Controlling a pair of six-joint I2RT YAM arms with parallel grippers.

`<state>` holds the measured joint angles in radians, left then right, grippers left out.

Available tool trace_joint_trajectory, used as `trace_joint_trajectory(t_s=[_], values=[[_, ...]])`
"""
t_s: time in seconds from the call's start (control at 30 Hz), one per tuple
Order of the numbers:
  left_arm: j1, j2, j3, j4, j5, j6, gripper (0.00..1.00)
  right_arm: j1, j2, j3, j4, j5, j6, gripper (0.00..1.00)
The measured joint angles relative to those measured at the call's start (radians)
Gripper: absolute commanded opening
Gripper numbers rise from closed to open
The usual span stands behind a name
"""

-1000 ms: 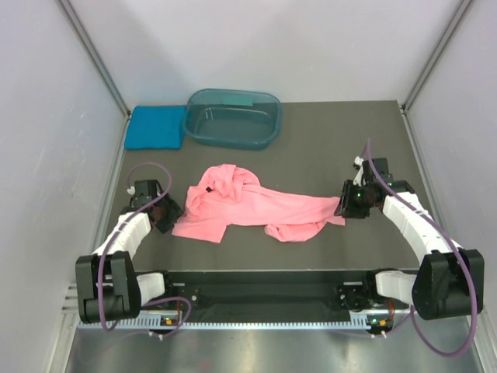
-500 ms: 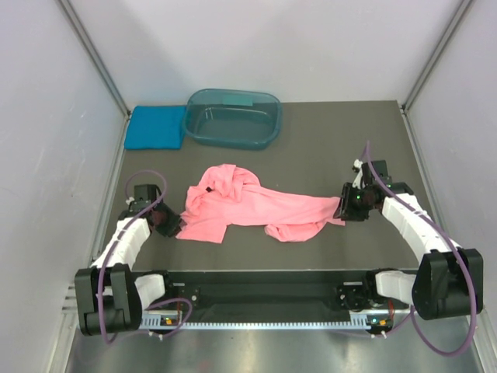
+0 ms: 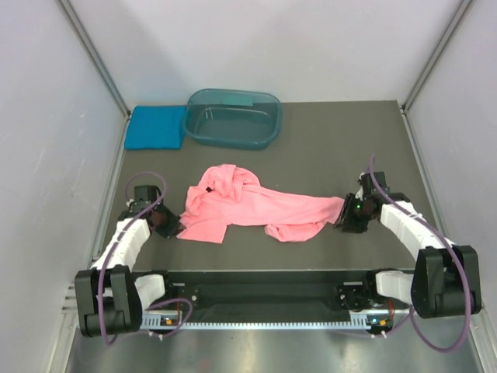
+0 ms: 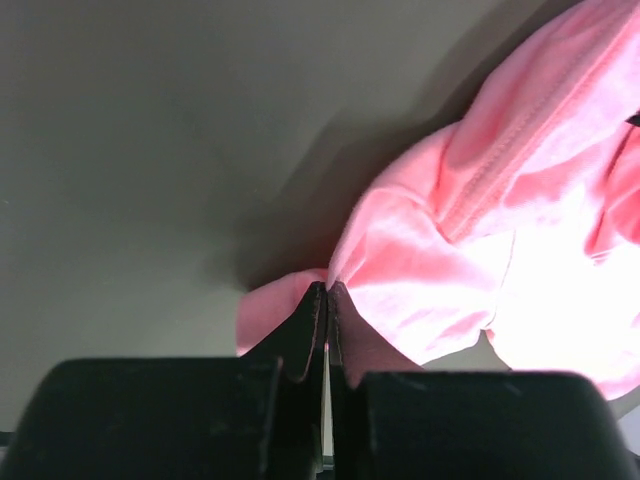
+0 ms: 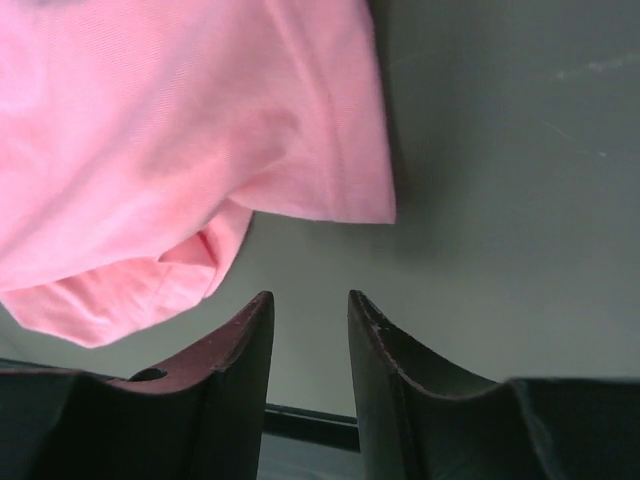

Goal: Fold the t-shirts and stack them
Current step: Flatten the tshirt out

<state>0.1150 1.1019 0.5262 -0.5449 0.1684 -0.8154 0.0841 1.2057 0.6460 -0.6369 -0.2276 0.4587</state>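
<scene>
Left wrist view: pink shirt [image 4: 440,260] runs off the right edge; whether left claw [image 4: 322,292] pinches it, unclear.

Plain pale walls [image 3: 256,47] (metal-framed corners) enclose a dark grey table [image 3: 326,148]; light is even.

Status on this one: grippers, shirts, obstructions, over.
Left gripper shut at left edge of pink t-shirt, hold unclear. Right gripper open, empty, just short of its right hem. Pink crumpled; teal t-shirt folded, back left. No obstruction.

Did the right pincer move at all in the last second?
Yes. The right pincer slid toward the near edge of the table, farther from the tub.
</scene>
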Motion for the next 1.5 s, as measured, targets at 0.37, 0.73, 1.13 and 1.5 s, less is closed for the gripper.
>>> trace_joint_trajectory(t_s=[0.37, 0.73, 1.13, 1.5], values=[[0.0, 0.002, 0.068, -0.006, 0.027, 0.03, 0.0, -0.18, 0.034, -0.095, 0.153, 0.012, 0.122, 0.35], [0.0, 0.016, 0.087, -0.012, 0.055, 0.034, 0.0, -0.192, 0.076, -0.109, 0.254, -0.098, 0.19, 0.39], [0.0, 0.037, 0.14, -0.024, 0.071, 0.04, 0.0, -0.192, 0.008, -0.16, 0.24, -0.099, 0.243, 0.4], [0.0, 0.04, 0.143, -0.036, 0.079, 0.043, 0.0, -0.226, 0.097, -0.139, 0.297, -0.158, 0.294, 0.3]])
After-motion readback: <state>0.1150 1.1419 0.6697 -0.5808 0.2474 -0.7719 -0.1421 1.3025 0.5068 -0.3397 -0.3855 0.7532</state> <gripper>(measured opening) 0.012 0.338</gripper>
